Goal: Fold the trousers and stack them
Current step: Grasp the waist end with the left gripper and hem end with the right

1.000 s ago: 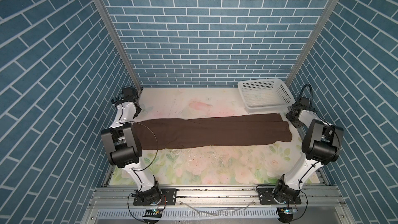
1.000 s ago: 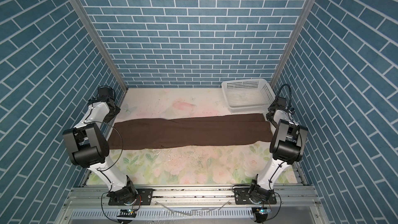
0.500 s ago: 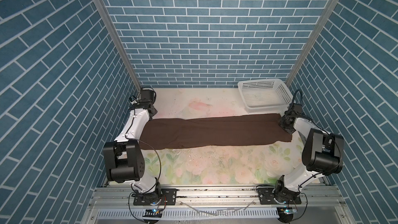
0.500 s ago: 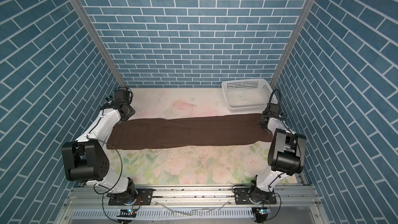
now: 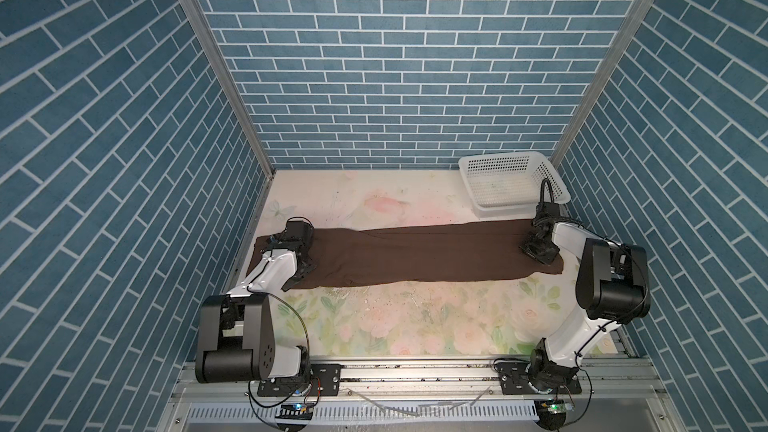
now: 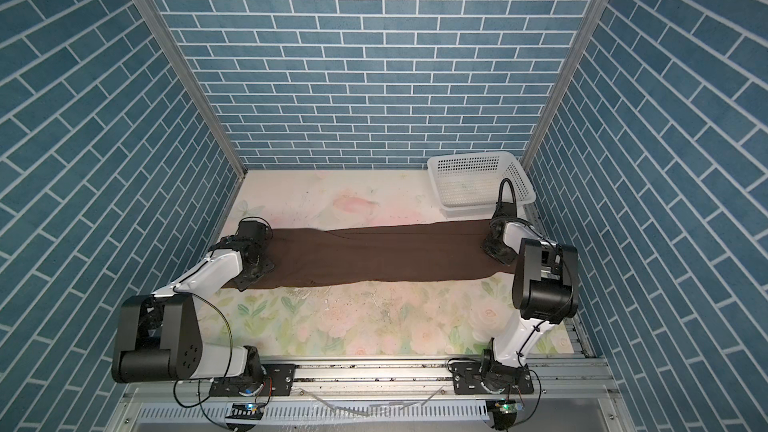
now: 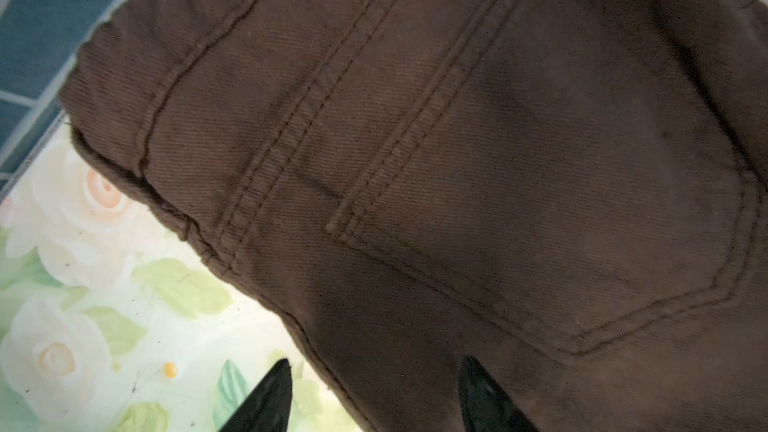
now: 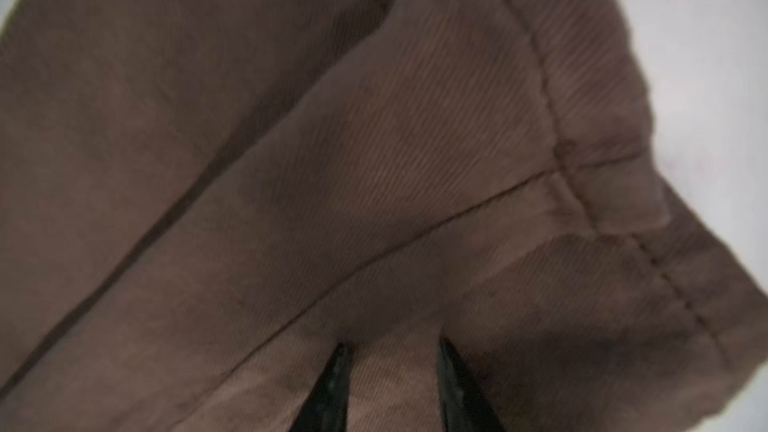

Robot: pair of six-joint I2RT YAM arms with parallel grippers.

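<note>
Brown trousers (image 5: 415, 255) lie flat and full-length across the floral worktop (image 5: 395, 317) in both top views, running 9 o'clock to 3 o'clock; waist end at 9, leg hems at 3; legs laid one over the other; left gripper (image 5: 301, 278) sits low over the waist end's near edge; in the left wrist view its fingers (image 7: 274, 392) are well apart, one over bare worktop, one over cloth by the back pocket, nothing clamped; right gripper (image 5: 538, 249) is down on the hem end; right wrist view shows its fingers (image 8: 332, 384) narrowly apart with cloth between, cannot tell if it's pinched; white basket (image 5: 511, 160) at 1 o'clock, just beyond the hems.
</note>
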